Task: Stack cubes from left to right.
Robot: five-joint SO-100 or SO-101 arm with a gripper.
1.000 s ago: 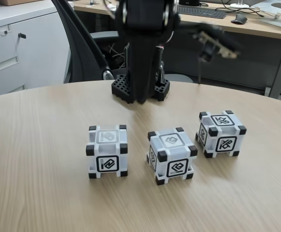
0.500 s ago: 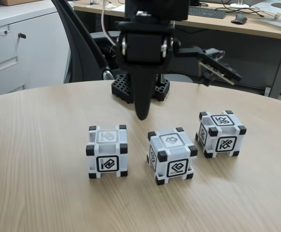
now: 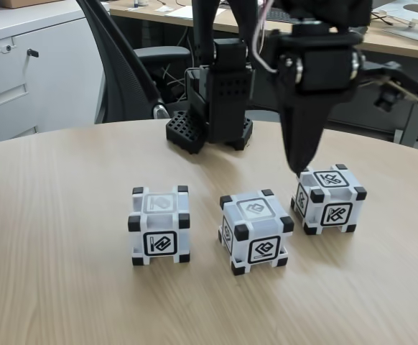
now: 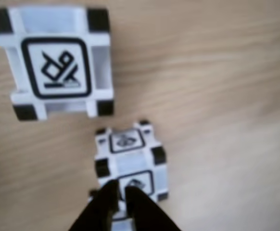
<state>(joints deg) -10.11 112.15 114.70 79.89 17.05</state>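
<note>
Three white-grey cubes with black corners stand apart in a row on the wooden table (image 3: 58,287). In the fixed view they are the left cube (image 3: 159,226), the middle cube (image 3: 256,230) and the right cube (image 3: 328,198). My gripper (image 3: 297,170) points straight down, its tip just above the right cube's back-left corner, with its fingers together and nothing between them. The wrist view shows the right cube (image 4: 58,60) large at the upper left and the middle cube (image 4: 130,156) smaller below it. There the gripper (image 4: 121,191) enters from the bottom edge and overlaps the middle cube.
The arm's black base (image 3: 209,133) stands at the back of the table. Behind it are a black office chair (image 3: 123,65), a white cabinet (image 3: 22,72) at the left, and a desk with a keyboard (image 3: 299,16) and a mouse (image 3: 355,27).
The gripper has swung from above the gap between the left and middle cubes over to the right cube. All three cubes stay where they were.
</note>
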